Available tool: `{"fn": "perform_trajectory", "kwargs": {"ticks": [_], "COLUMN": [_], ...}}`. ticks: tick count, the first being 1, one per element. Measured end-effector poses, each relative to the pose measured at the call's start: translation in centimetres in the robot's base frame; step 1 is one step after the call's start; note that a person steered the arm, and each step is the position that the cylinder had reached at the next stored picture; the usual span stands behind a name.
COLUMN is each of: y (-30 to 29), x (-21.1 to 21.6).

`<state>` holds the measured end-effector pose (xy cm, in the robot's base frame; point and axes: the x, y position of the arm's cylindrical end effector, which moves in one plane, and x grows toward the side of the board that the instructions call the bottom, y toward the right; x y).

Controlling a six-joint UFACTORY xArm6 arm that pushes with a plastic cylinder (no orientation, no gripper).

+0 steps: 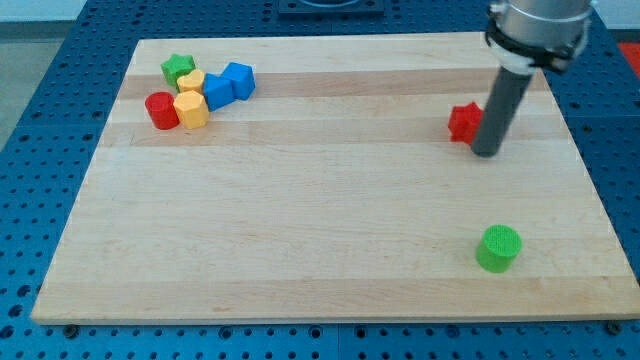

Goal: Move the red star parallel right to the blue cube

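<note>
The red star (463, 122) lies on the wooden board near the view's upper right. My tip (486, 153) stands just right of it, touching or nearly touching its right side; the rod hides the star's right edge. The blue cube (239, 79) sits at the view's upper left, at the right end of a cluster of blocks. A second blue block (217, 92) touches it on its lower left. The star lies far to the right of the cube and a little lower in the view.
The cluster at the upper left also holds a green star (178, 69), a red cylinder (160, 110), and two yellow blocks (191, 109) (191, 82). A green cylinder (498, 248) stands alone at the lower right. The board's right edge (590, 170) is close to my tip.
</note>
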<state>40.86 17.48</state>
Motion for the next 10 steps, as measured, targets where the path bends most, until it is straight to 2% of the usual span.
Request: {"fn": "perform_trajectory", "kwargs": {"ticks": [2, 3, 4, 5, 6, 7, 10], "y": [-4.5, -5.8, -0.5, 4.6, 5.1, 4.6, -3.2], "x": [-6.8, -8.5, -5.3, -4.0, -9.8, -10.2, -11.3]}}
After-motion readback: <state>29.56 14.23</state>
